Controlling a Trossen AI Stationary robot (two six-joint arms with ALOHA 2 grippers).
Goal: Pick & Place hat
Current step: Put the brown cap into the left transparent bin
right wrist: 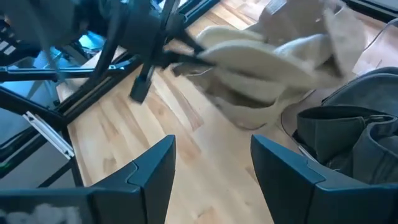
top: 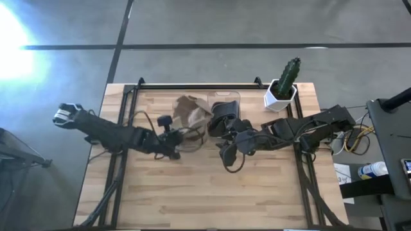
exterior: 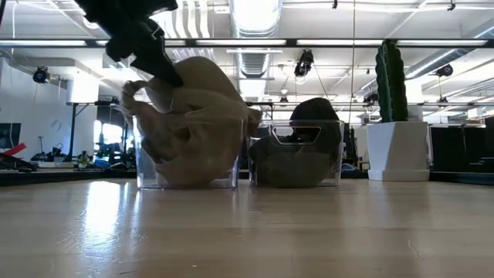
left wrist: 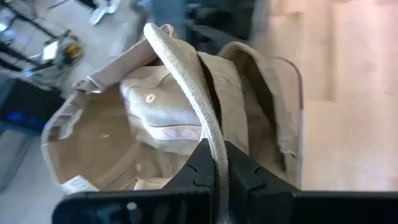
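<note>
So the floppy beige fabric hat is sitting half in, half out of the clear plastic bin on the light wooden worktop. I'll use that bin as the landmark for everything. In the low view the hat bulges well above the bin's rim, and its brim sticks out over the edge

The left claw is right at the bin's left side, pinched tight on the hat's brim. The left wrist view shows it best: the rolled edge of the brim runs straight down between the two dark fingers, which are closed on it with basically no gap. You can see the hat's inside lining and a small label in there too

The right claw is just off to the bin's right and a bit in front, hovering over bare wood. Its fingers are partly open with nothing between them

Right next to the bin, touching or nearly so, there's a second clear plastic bin with a dark grey cap stuffed inside it. Further right from the bin, well apart, stands a green cactus in a white angular pot near the back edge of the worktop
</note>
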